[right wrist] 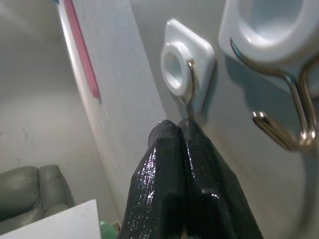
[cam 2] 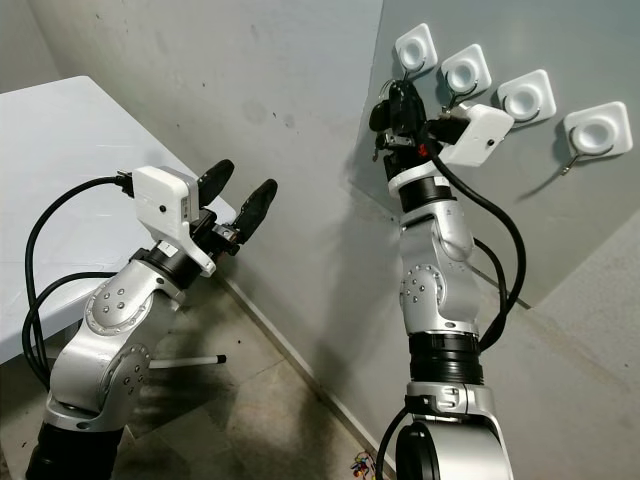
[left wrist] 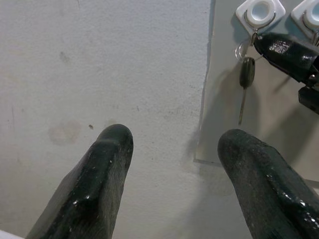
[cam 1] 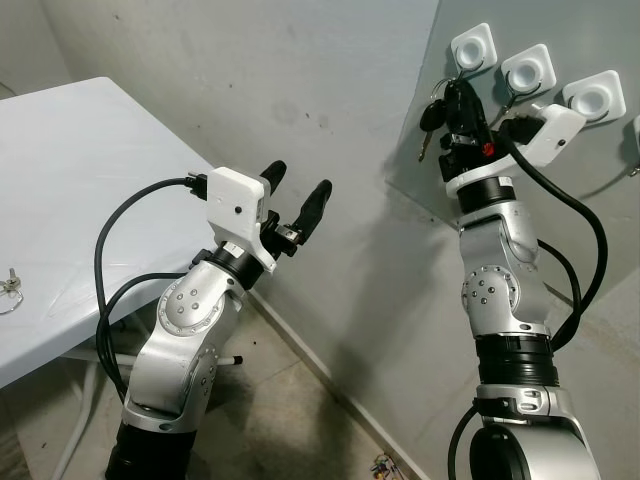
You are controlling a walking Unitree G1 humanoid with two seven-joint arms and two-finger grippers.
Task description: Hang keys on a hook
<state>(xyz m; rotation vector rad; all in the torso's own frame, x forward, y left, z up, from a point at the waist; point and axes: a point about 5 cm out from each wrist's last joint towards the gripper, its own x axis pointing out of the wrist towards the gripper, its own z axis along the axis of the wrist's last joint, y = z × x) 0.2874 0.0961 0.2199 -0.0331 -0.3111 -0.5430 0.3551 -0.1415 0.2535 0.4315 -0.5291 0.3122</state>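
1. No writing can be read anywhere.
2. Left tool (cam 1: 298,196) hangs spread in open air beside the white desk (cam 1: 70,180).
3. Right tool (right wrist: 174,130), pressed together, touches the leftmost white square wall hook (cam 1: 472,47).
4. Black-headed keys (left wrist: 246,74) hang from that hook, at the panel's 11 o'clock corner.

Right arm (cam 1: 495,290) raised near-vertical, silver forearm upright, wrist extended upward, black cable looping off white wrist camera housing. Right gripper (right wrist: 179,127) at top of reach, both black fingers pressed together, tips touching, no gap between them. Left arm (cam 2: 115,335) bent at elbow, forearm angled up and forward, held well below and apart from right arm. Left gripper (cam 1: 297,188) idle in air, two fingers (left wrist: 94,179) spread wide, nothing between them.
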